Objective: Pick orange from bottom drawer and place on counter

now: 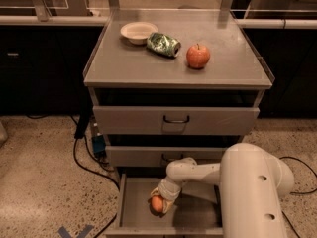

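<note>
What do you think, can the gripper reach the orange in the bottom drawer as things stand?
Probably yes: the bottom drawer is pulled open, nothing covers the orange, and the gripper sits right at it.

orange [157, 204]: small, round, smooth, plain orange skin. it sits clasped in the pincer [160, 206], low inside the bottom drawer [134, 198], left of centre toward the front; contact with the floor cannot be told. bottom drawer: lowest of three, pulled open, shallow grey tray. desk [124, 63]: flat grey cabinet top, raised rim, well above the orange.
</note>
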{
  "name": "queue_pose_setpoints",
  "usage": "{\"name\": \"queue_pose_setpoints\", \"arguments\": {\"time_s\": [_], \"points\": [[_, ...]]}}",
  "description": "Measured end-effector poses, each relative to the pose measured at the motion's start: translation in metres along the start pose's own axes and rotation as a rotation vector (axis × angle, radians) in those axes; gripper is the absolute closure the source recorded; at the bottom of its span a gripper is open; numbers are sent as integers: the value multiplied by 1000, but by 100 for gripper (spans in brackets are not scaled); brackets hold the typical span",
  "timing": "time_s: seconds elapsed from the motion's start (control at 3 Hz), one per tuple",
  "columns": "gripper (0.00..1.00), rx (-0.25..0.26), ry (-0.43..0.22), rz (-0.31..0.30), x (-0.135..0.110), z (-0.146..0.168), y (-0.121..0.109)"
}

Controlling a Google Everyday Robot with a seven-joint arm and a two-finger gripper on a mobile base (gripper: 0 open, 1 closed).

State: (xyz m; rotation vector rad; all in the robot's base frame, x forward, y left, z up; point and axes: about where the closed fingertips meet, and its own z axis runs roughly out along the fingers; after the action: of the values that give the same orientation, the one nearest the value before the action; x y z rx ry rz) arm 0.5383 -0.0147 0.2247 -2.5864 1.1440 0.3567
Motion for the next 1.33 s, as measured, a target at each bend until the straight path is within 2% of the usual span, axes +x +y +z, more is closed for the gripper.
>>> {"name": "queue_pose_setpoints", "arguments": {"time_s": [0.67,1.0,1.33], "points": [[100,-6,90,-1,-26,-58,5],[100,-4,142,-12,-43,-94,5],[100,13,203,-14,-58,-144,4]]}}
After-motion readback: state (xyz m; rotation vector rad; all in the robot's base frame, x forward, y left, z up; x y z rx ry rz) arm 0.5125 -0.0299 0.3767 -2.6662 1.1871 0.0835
